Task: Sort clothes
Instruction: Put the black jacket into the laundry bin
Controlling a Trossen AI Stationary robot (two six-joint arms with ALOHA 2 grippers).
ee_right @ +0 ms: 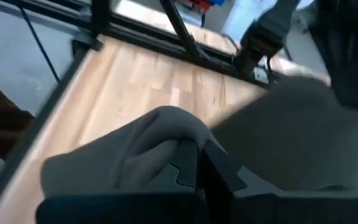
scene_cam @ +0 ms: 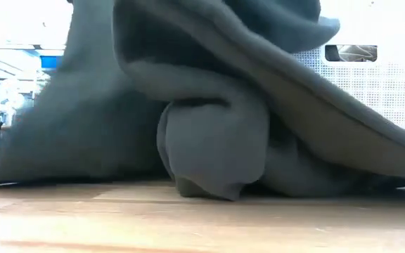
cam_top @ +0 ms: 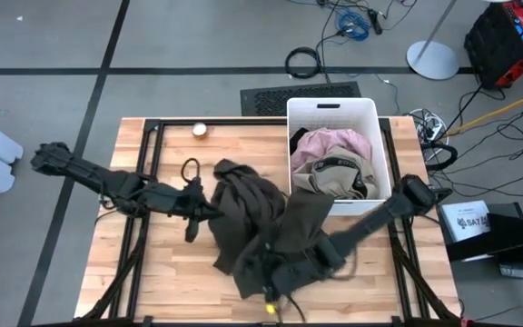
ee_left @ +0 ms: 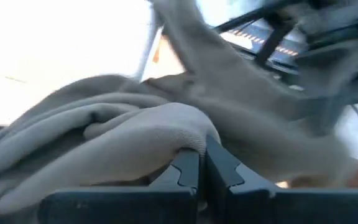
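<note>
High view: one dark olive garment (cam_top: 261, 227) hangs over mid-table, between the left gripper (cam_top: 214, 211) at its edge and the right gripper (cam_top: 284, 272) under its lower folds. One white bin (cam_top: 384, 150) beyond the right arm holds at least three garments, pale pink (cam_top: 325, 143), beige and black (cam_top: 334, 174).
Low view: one olive garment hanging down to the table (scene_cam: 118, 218).
Left wrist view: fingers (ee_left: 185, 171) pinched shut on an olive fold.
Right wrist view: fingers (ee_right: 188, 165) clamped on an olive fold.
</note>
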